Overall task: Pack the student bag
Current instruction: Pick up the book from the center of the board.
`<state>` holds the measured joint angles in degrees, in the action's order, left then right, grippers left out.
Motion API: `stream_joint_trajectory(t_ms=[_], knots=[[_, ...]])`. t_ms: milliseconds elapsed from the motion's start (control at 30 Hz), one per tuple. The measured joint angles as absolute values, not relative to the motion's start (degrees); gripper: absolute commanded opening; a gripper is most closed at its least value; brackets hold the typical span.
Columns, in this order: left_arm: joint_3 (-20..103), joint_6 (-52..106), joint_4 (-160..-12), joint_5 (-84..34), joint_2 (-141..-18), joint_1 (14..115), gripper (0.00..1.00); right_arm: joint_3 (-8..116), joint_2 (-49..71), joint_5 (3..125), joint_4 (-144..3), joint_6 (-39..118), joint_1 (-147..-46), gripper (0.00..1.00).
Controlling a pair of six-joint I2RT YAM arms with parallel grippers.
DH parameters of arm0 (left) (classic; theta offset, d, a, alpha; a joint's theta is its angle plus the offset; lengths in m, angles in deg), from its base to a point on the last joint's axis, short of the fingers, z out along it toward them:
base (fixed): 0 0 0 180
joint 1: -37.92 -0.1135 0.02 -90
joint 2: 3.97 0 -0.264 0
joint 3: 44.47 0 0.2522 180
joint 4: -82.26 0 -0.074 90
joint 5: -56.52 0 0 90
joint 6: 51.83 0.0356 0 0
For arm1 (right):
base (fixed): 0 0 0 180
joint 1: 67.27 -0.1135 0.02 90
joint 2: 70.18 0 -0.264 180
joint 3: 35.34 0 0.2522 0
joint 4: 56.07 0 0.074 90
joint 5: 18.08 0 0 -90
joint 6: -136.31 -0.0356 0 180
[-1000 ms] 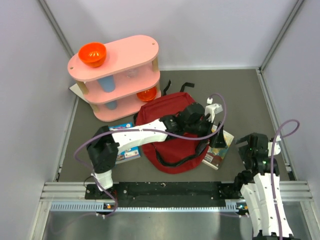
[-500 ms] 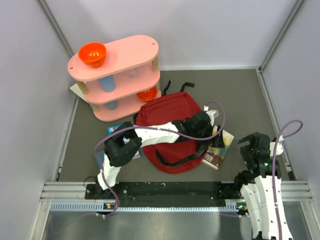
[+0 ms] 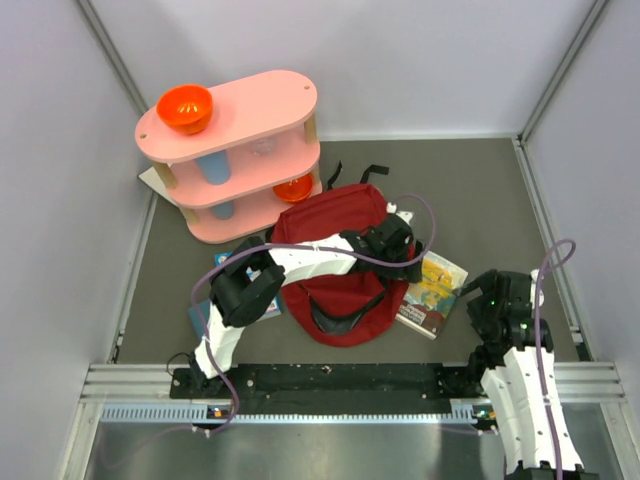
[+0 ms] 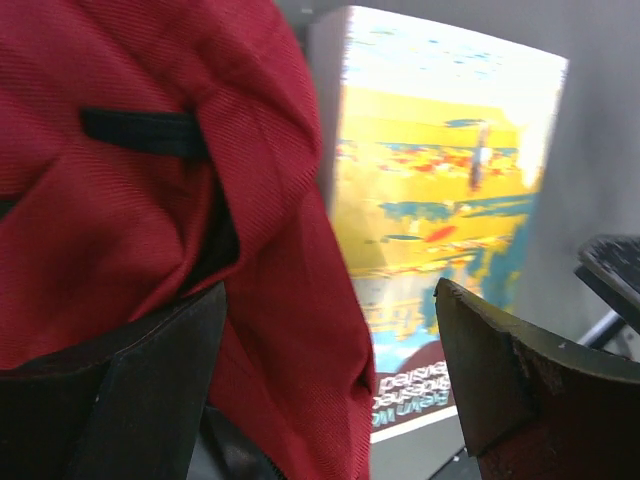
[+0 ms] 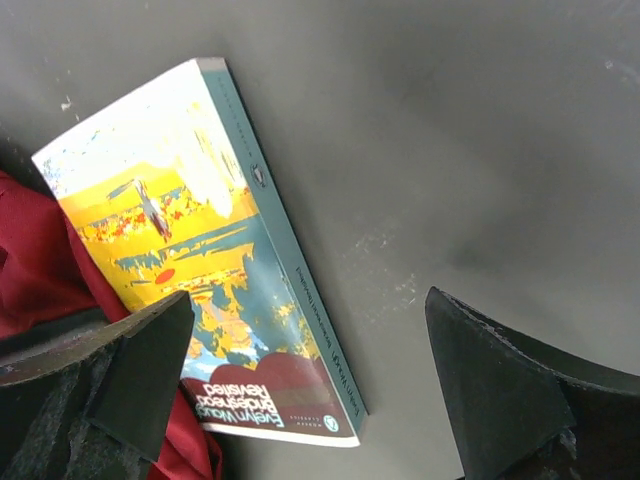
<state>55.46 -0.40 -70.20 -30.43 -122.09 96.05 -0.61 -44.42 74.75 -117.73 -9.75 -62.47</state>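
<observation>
Overhead, the dark red student bag (image 3: 335, 265) lies on the worktop (image 3: 480, 190) between two books: a yellow paperback (image 3: 432, 293) and a second book (image 3: 229, 259), half under the left arm (image 3: 300, 260), which neither wrist view shows. The left jaws, wide open and empty, straddle the bag's edge and the paperback. The right jaws, equally wide and empty, frame the paperback's spine, bare worktop under the right-hand one.

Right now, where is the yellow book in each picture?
Top view: yellow book right of centre, beside the student bag's right edge.
Left wrist: yellow book in the middle, student bag left.
Right wrist: yellow book at left, student bag far left.
Shared landmark: the red student bag.
</observation>
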Motion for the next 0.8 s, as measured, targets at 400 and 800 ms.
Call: stream_joint_trajectory(t_ms=[400,800], knots=[[53.17,2.48,-65.91,-34.99,-120.59,94.58,0.88,-2.49,-40.64,68.26,-110.02,-8.15,-62.47,0.97],[53.32,7.29,-69.67,-24.48,-112.96,93.12,0.93,-2.53,-38.13,69.02,-107.83,-7.08,-62.47,0.98]])
